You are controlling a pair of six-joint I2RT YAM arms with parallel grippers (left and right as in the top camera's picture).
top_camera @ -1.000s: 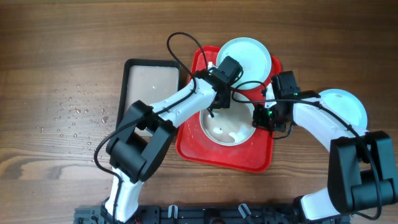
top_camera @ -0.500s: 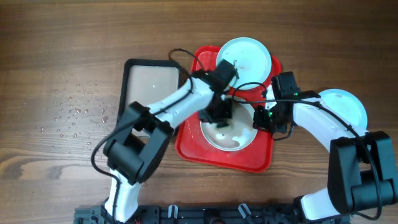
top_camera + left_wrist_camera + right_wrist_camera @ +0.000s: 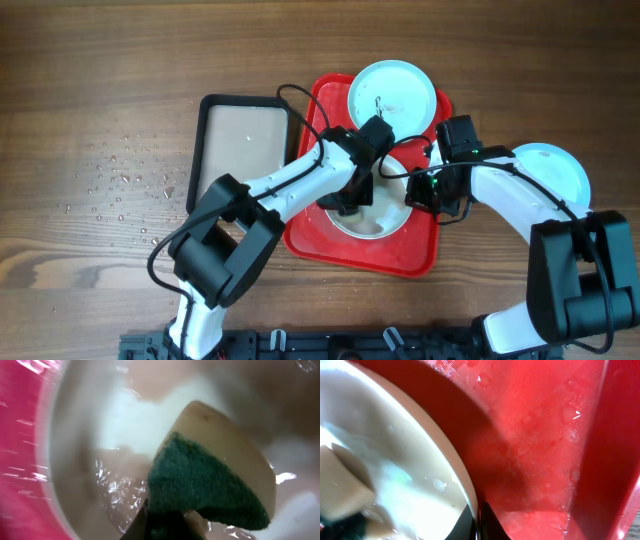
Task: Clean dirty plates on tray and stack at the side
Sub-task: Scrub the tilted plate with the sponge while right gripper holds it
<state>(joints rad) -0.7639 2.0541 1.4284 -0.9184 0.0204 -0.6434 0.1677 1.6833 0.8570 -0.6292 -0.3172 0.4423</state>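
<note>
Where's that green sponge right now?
The left gripper holds the sponge inside the white plate, on the red tray's near half, mid-table in the overhead view.

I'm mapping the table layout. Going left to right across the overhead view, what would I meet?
water droplets → black-rimmed beige tray → red tray → pale blue plate on the bare table.

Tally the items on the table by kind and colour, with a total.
Pale blue plates: 2
White plate: 1
Red tray: 1
Black-rimmed beige tray: 1
Sponge: 1
Total: 6
</note>
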